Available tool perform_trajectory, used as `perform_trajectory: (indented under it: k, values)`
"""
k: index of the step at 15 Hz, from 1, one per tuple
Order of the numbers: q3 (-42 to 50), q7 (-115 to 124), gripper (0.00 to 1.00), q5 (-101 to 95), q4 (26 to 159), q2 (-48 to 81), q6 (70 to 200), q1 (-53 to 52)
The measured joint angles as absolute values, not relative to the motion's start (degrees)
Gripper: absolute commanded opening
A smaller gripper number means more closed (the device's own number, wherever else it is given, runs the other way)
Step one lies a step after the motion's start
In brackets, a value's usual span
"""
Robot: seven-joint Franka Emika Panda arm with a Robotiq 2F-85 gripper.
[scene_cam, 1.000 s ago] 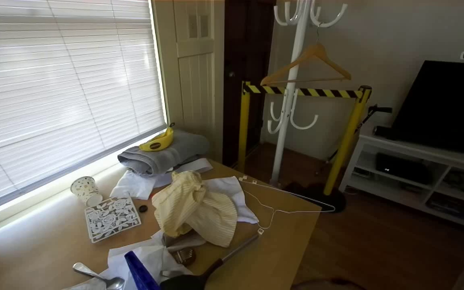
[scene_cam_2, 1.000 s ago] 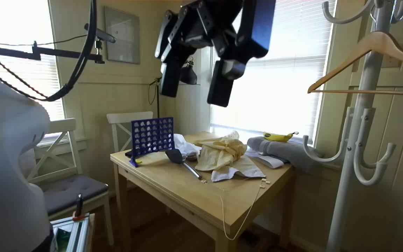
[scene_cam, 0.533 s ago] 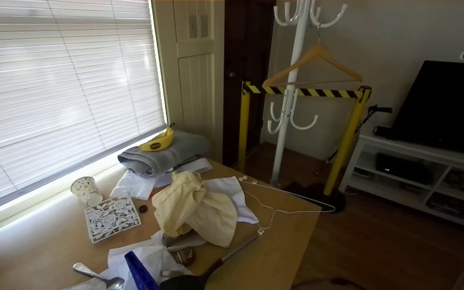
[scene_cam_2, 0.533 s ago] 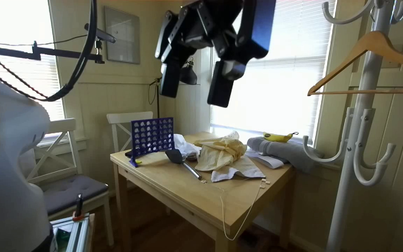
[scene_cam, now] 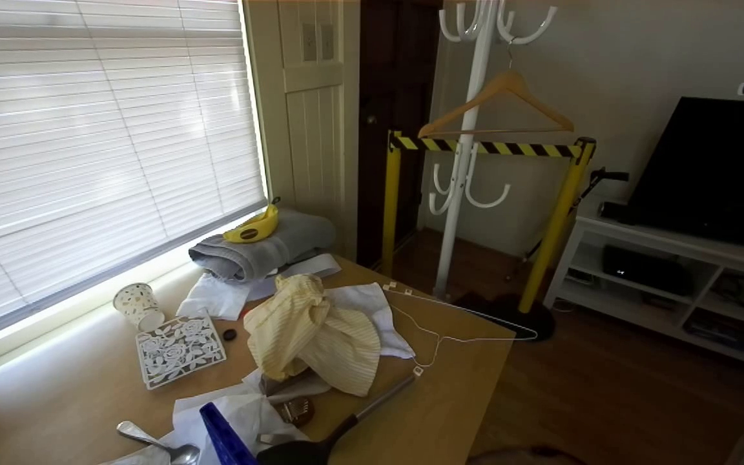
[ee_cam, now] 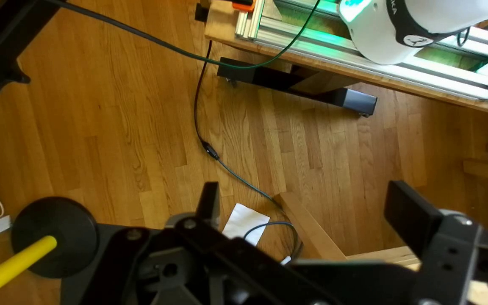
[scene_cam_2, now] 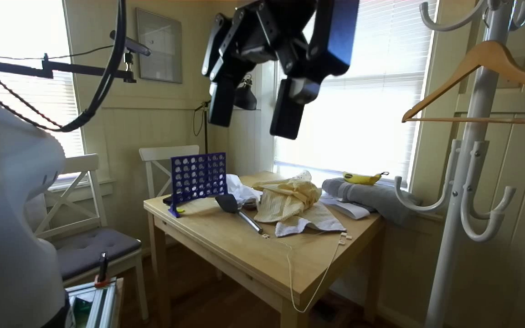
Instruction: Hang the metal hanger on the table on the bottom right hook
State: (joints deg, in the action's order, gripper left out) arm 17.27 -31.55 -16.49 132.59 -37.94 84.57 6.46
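The metal hanger is a thin pale wire lying on the table, one end sticking out past the corner. It also shows in an exterior view. The bottom right hook is the right-pointing white lower prong of the coat stand, and nothing hangs on it. Lower prongs also show in an exterior view. My gripper is open and empty, high up in front of the window. In the wrist view its fingers are wide apart, with the floor behind; the hanger is out of that view.
A wooden hanger hangs from an upper prong of the coat stand. A yellow-black barrier tape runs behind it. A yellow cloth, spatula and blue game grid are on the table.
The wooden hanger sways slightly on its prong. My gripper and the metal hanger have not visibly moved.
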Motion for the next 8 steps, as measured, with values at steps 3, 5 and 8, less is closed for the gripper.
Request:
perform_trajectory:
  k: [3,5,8]
  values:
    - [17.3,-31.5,1.0,-16.5,132.6,-37.9,84.6,6.5]
    - [17.3,-31.5,1.0,-16.5,132.6,-37.9,84.6,6.4]
    - [15.5,-31.5,1.0,-15.8,133.9,-38.3,87.1,4.0]
